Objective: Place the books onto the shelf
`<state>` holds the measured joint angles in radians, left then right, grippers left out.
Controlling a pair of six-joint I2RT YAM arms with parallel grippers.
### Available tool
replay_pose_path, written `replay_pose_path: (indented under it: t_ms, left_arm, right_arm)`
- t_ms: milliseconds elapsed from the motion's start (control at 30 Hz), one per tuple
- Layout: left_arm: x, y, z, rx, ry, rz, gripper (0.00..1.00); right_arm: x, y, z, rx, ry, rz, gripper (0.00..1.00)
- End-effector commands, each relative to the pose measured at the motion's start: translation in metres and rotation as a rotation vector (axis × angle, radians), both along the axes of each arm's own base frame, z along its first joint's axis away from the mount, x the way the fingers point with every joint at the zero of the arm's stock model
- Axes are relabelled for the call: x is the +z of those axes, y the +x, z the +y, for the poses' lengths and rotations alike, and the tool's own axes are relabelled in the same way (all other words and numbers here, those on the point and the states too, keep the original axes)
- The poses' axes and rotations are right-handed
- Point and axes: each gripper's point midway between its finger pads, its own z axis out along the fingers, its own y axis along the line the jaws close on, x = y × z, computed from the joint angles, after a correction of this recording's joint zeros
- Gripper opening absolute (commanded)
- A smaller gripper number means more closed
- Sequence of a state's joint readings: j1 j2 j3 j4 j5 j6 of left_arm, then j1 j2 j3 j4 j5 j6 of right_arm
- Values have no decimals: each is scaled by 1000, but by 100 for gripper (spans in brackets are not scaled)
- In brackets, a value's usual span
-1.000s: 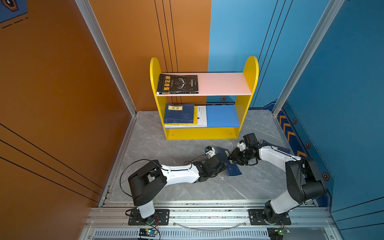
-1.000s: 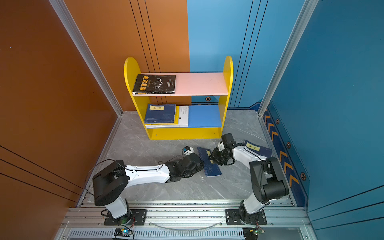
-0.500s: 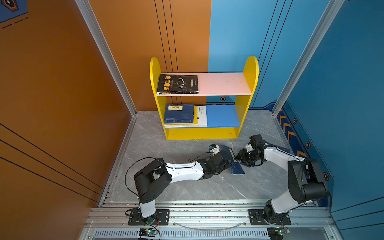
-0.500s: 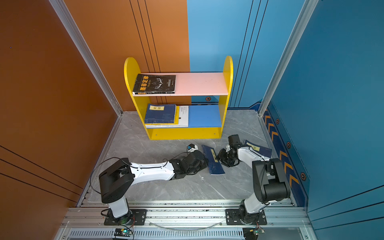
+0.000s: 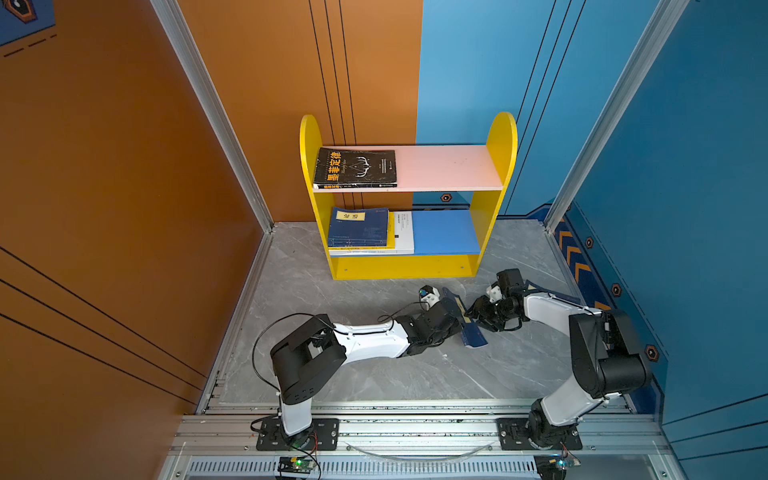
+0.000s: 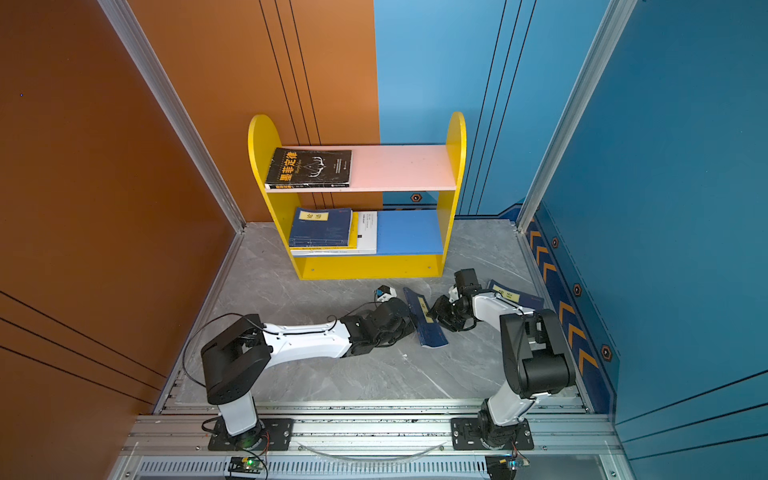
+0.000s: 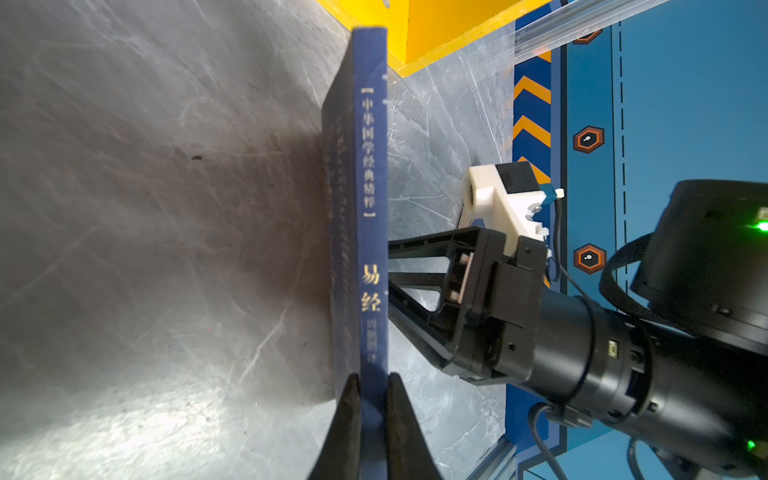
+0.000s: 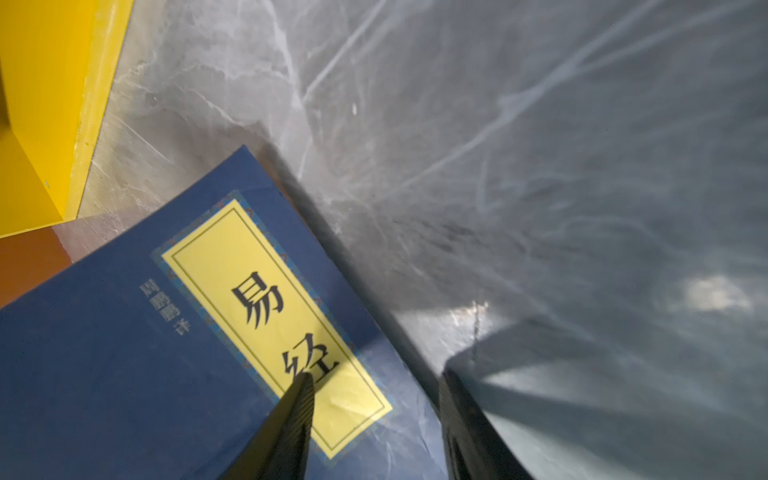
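Grey marbled floor (image 5: 374, 374) runs between orange and blue walls, with the shelf (image 5: 503, 137) against the back. A black book (image 5: 355, 168) already lies on its pink upper board (image 5: 444, 166). A navy book (image 5: 359, 228) tops a small stack on the blue lower board (image 5: 446, 232).

Just in front of the shelf, the left gripper (image 7: 374, 382) is clamped on a navy paperback (image 7: 372, 166). The book stands on its edge with the spine showing, pinched about midway along it. The right gripper (image 8: 376, 374) faces its cover with jaws apart and holds nothing. One fingertip (image 8: 305, 380) sits over the yellow label, though I cannot tell whether it presses the cover or merely hovers.

The main risk is that spine-edge grip. A thin paperback held only by its spine edge may sag, pivot or slide out once it is lifted. If the right finger pushes on the cover, it could twist the book in the left jaws or tip it flat.

The two wrists are very near each other, so a careless turn may knock them together. A second navy book (image 6: 515, 296) lies on the floor beside the right arm, which could drag it toward the wall. On the way in, the book's far end could strike the shelf's yellow side panel.
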<state>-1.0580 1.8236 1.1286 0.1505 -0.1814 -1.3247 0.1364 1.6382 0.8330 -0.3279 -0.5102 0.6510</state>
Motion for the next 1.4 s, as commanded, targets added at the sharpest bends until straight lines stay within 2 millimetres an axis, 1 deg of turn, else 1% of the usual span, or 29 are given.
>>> replay_pose_path:
  t_ms: [0,200,600,667,767,800,867,933,967,1033,1100,1200,1267,1367]
  left_arm:
    - [-7,-1,-11,-38,-2,14,10]
    - [-10,1,-9,-35,-1,23,20]
    - [-16,7,-13,-51,15,64,33]
    - [-17,8,-13,-50,16,67,30]
    - [-15,9,-12,-47,17,65,18]
    - [-14,10,-10,-45,20,62,15]
    - [-10,10,-6,-43,27,49,13]
    - [-4,10,-1,-43,35,34,10]
    - [2,7,-1,-51,33,23,8]
    - [15,5,3,-60,25,-3,6]
    - [31,0,8,-72,16,-37,5]
    - [57,-5,16,-77,-16,-85,3]
    - [78,-10,23,-84,-46,-128,3]
    - [110,-14,39,-79,-75,-198,3]
  right_arm:
    - [-29,-27,10,41,1,125,51]
    - [-29,-28,12,46,8,127,50]
    - [-26,-25,12,50,12,116,49]
    - [-26,-25,12,49,12,117,49]
    - [-22,-23,11,43,20,110,49]
    - [-19,-21,11,40,33,103,49]
    - [-5,-11,9,21,82,68,50]
    - [20,3,7,-3,134,-8,52]
    - [36,10,5,-8,151,-52,54]
    - [66,19,-1,-13,159,-123,64]
    - [95,25,-7,-28,159,-187,69]
    - [124,31,-13,-92,194,-256,78]
    - [142,33,-11,-114,223,-302,84]
    - [168,36,-7,-129,268,-359,88]
